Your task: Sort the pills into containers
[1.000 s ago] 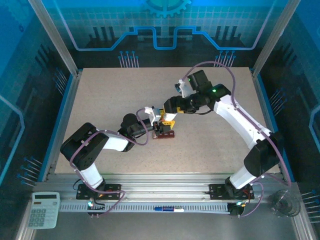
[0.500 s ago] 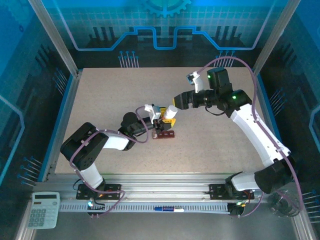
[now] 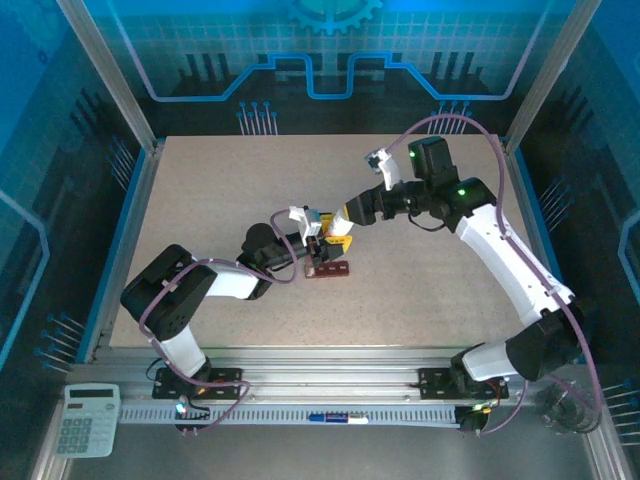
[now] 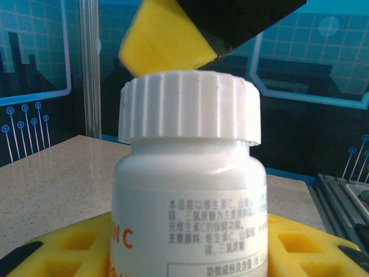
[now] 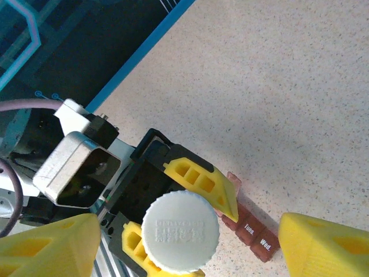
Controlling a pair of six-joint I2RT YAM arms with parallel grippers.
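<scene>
**Left arm holds a pill bottle upright beneath the open right arm**

Well above the speckled surface (image 3: 200, 200), the yellow left fingers (image 5: 200, 179) are clamped around a white bottle (image 4: 190, 190). They hold it upright, with its ribbed cap (image 5: 180, 232) on. Below them, toward the near edge, the reddish-brown containers (image 3: 329, 268) lie flat on the surface, a strip with lids marked Tues and Wed. Reaching in from the right, the right fingers (image 5: 323, 245) hang over the cap, spread wide apart.

Speckled beige table (image 3: 200, 190), blue walls (image 3: 330, 45), perhaps printed
</scene>
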